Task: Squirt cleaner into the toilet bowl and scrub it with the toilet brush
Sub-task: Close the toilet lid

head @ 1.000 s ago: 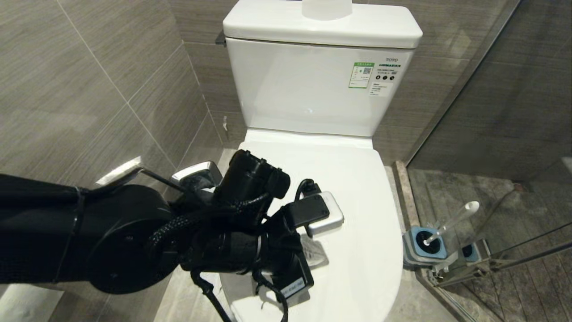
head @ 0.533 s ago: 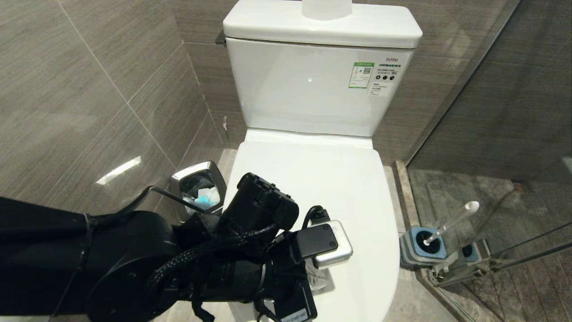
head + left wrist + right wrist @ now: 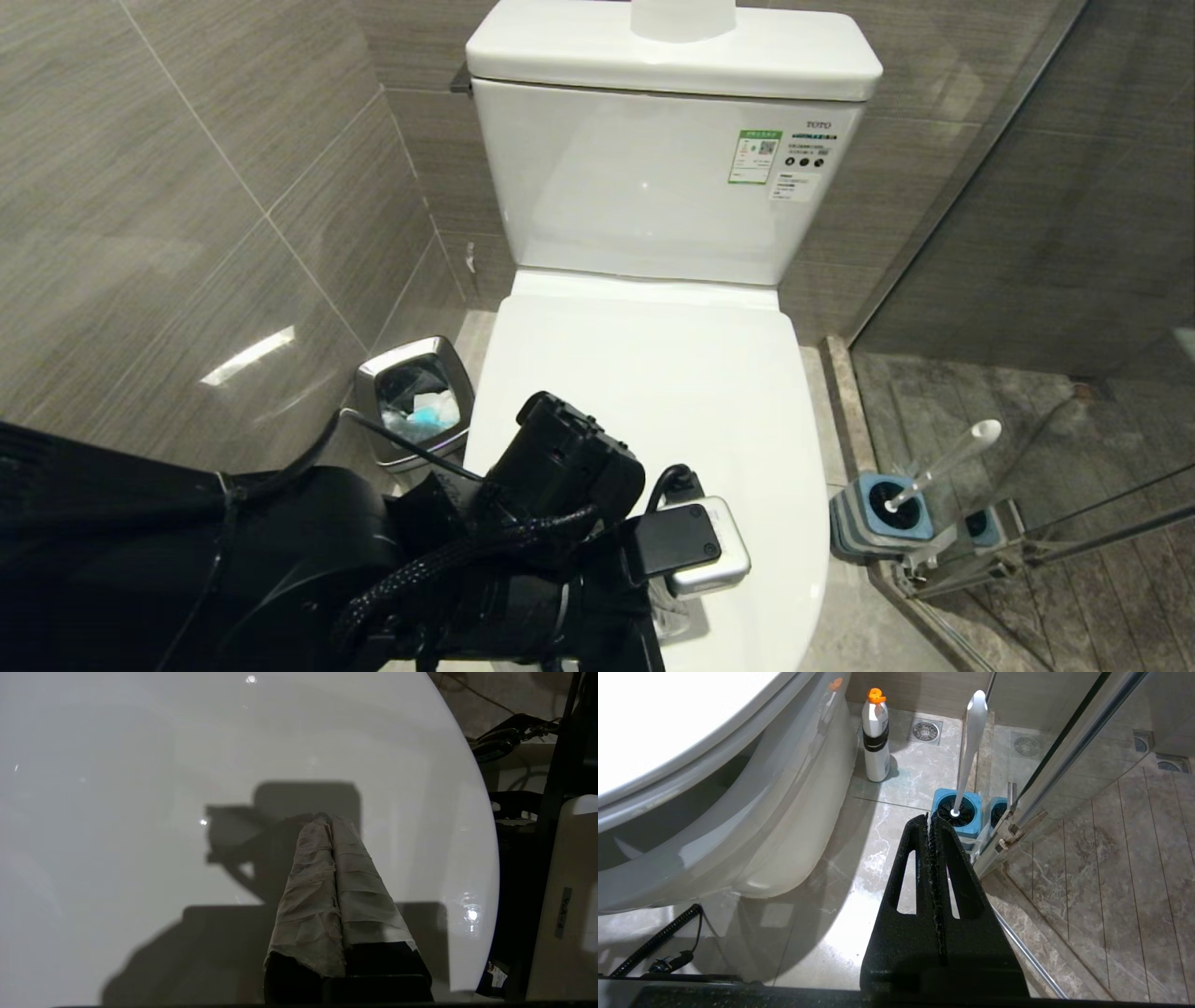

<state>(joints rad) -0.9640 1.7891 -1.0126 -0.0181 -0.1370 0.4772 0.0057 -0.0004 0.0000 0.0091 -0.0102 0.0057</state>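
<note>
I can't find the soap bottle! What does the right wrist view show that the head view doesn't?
Only the right wrist view shows the white bottle with an orange cap on the floor beside the toilet, a floor drain, and the shut right gripper. Only the head view shows the tank, the steel bin and the left arm. Both show the toilet brush in its blue holder by the glass.

White toilet bowl (image 3: 653, 373) lid shut, toilet brush (image 3: 938, 462) tilted in blue holder (image 3: 873, 518)
</note>
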